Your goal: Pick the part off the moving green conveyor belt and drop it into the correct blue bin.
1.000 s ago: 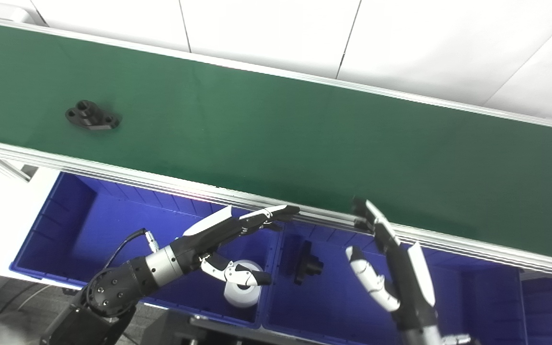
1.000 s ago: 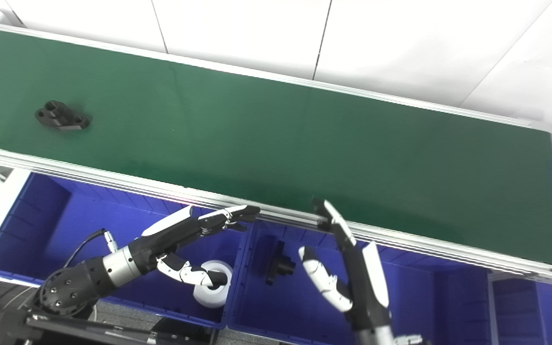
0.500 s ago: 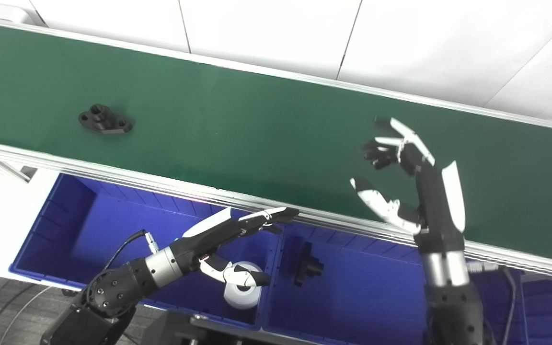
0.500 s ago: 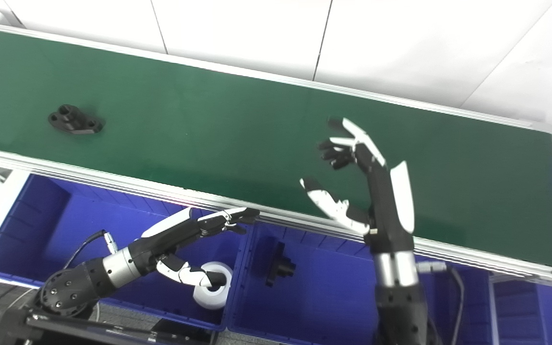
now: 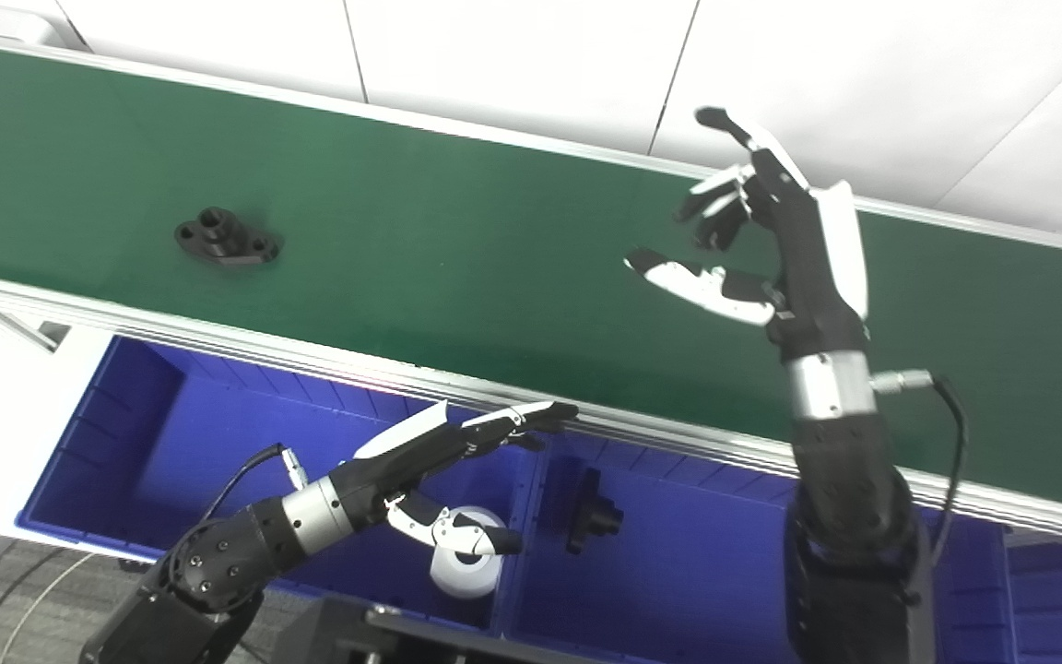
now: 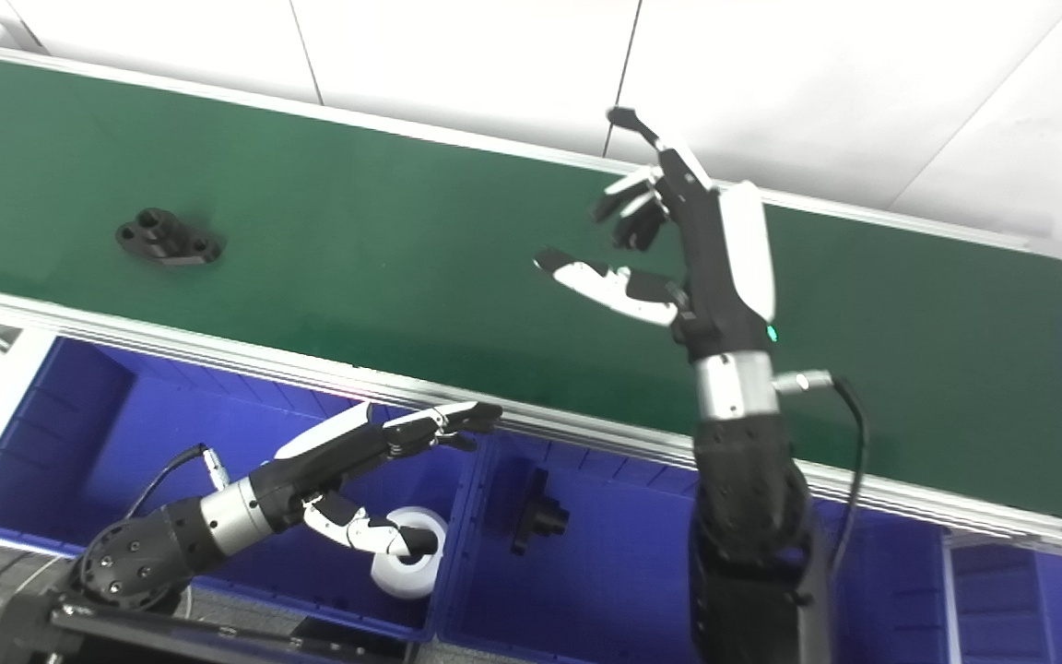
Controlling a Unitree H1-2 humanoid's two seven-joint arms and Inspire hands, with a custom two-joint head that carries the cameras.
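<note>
A black flanged part (image 5: pixel 226 238) lies on the green conveyor belt (image 5: pixel 457 231) at the left. My right hand (image 5: pixel 764 235) is open and empty, raised over the belt's right half, far to the right of the part. My left hand (image 5: pixel 443 456) is open and empty, held over the left blue bin (image 5: pixel 135 433) below the belt's near rail. The part also shows in the right eye view (image 6: pixel 167 238).
The left bin holds a white cylindrical part (image 5: pixel 466 553). The middle blue bin (image 5: pixel 678 572) holds a black part (image 5: pixel 591 516). A further blue bin (image 5: pixel 1061 590) sits at the right. The belt's aluminium rail (image 5: pixel 310 346) runs between the bins and the belt.
My right hand has risen from the middle bin, over the rail and up across the belt. The black part has drifted right along the belt. My left hand has stayed still.
</note>
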